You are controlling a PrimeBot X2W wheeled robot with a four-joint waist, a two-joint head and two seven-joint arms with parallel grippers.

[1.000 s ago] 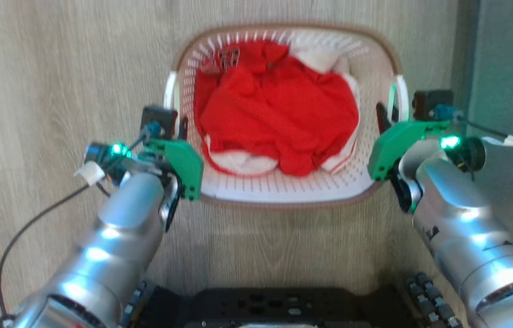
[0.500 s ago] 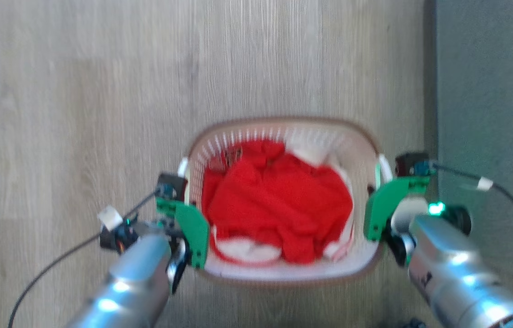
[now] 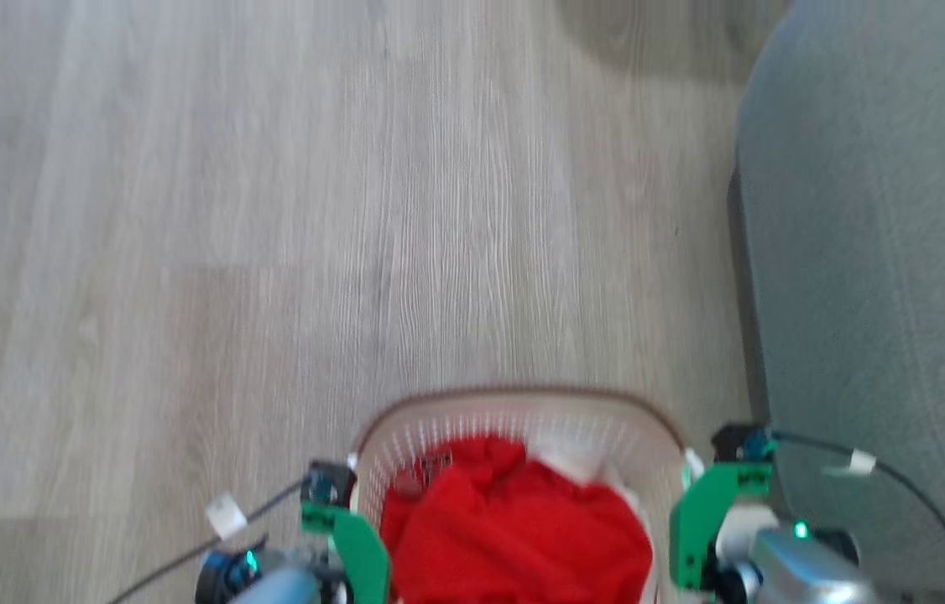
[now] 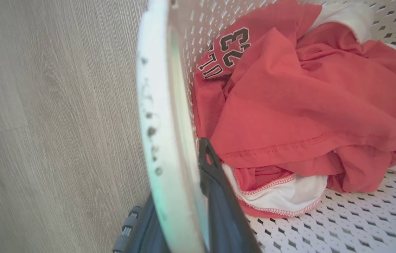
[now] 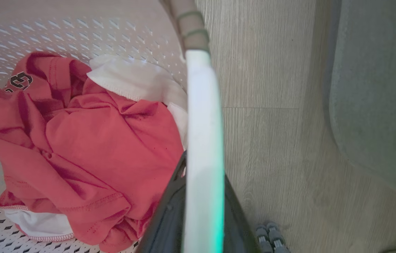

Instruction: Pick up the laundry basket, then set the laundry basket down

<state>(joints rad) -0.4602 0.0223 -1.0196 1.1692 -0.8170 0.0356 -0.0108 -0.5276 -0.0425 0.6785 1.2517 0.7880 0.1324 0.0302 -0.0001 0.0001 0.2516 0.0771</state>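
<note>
The laundry basket [image 3: 514, 404] sits at the bottom edge of the head view, cream-white with perforated walls and a brown rim, holding red and white clothes [image 3: 514, 537]. My left gripper [image 3: 338, 512] is at its left side and my right gripper [image 3: 695, 495] at its right side. In the left wrist view the white side handle [image 4: 155, 105] runs between my two dark fingers [image 4: 215, 196], which are shut on it. The right wrist view has the other white handle [image 5: 203, 140] clamped between my right fingers [image 5: 170, 218]. The basket is off the floor.
A grey upholstered piece of furniture [image 3: 875, 294] stands close on the right, also beside the basket in the right wrist view [image 5: 377, 105]. Pale wood-look floor [image 3: 313, 252] stretches ahead and to the left. Small grey rollers [image 5: 272, 235] show low down.
The head camera has moved, so the basket and both grippers now sit lower and smaller in the picture. More floor and grey furniture show ahead. Both grippers stay at the handles.
</note>
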